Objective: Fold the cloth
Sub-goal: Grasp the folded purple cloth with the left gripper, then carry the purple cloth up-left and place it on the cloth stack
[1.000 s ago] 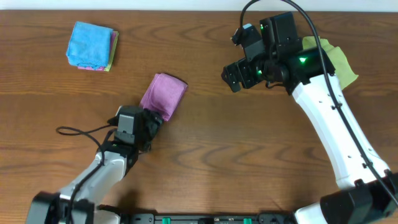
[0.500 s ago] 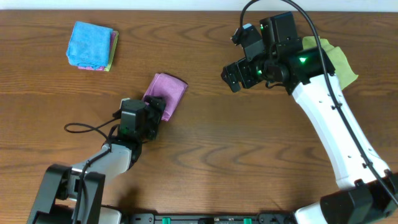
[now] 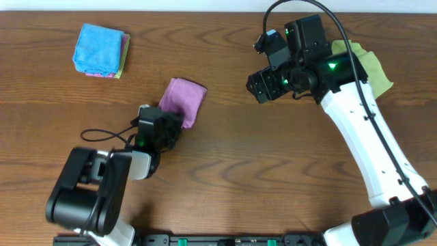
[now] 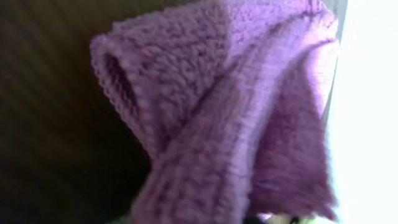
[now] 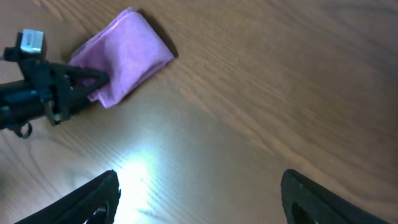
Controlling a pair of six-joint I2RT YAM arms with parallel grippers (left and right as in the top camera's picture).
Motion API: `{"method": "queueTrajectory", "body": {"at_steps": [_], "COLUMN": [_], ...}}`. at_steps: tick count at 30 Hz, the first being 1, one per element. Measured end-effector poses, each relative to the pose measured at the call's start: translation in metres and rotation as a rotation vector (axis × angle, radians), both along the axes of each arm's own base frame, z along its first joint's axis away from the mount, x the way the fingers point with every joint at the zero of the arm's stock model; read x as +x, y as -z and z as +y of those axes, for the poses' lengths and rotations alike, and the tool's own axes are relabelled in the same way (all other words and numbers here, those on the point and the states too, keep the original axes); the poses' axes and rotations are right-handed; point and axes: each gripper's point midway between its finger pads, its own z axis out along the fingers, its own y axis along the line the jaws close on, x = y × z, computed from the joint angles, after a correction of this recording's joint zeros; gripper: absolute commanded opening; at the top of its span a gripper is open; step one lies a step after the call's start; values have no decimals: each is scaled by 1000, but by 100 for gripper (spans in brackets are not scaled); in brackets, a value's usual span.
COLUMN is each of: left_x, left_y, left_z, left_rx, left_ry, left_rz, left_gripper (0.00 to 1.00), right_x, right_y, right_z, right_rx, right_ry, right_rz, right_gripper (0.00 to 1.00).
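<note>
wooden table (image 3: pixel 225 171), seen from overhead. the cloth (image 3: pixel 184 99) lies folded over, just left of centre toward 10 o'clock. the left claw (image 3: pixel 176 124) is clamped on the cloth's 7 o'clock end. the right claw (image 3: pixel 256 85) hovers toward 1 o'clock, jaws wide apart and empty. a blue cloth (image 3: pixel 99 49) sits far out at 10 o'clock.

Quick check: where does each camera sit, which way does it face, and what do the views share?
Overhead: above the table, facing straight down; left gripper and right gripper show.
Left wrist: right against the purple cloth, which fills the view; own fingers hidden.
Right wrist: high, facing down at the purple cloth; own fingers spread at the bottom corners.
Shared: all see the purple cloth.
</note>
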Motion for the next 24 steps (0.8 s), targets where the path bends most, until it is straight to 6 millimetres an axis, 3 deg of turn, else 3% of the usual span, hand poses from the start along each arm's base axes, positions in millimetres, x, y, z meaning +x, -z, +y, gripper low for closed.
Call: {"method": "queueTrajectory", "body": {"at_steps": [3, 6, 9, 11, 16, 20, 24], "left_x": [6, 18, 38, 61, 105, 138, 156], "left_y": [-4, -22, -53, -88, -155, -205, -216], "left_z": [-1, -1, -3, -5, 4, 38, 98], "left_rx": [10, -4, -33, -51, -26, 33, 138], "left_ry": [40, 77, 110, 131, 140, 82, -10], "left_rz": [-60, -161, -282, -403, -600, -707, -701], "left_gripper": [6, 6, 6, 6, 6, 6, 6], "right_x": [-2, -3, -3, -3, -3, -4, -4], "right_y": [1, 2, 2, 2, 2, 2, 2], "right_z": [-1, -1, -1, -1, -1, -1, -1], "right_rx": [-4, -4, -4, -4, -5, -5, -5], "right_ry": [0, 0, 0, -1, -1, -1, -1], "right_rz": [12, 15, 15, 15, 16, 18, 17], "right_gripper": [79, 77, 76, 74, 71, 68, 66]}}
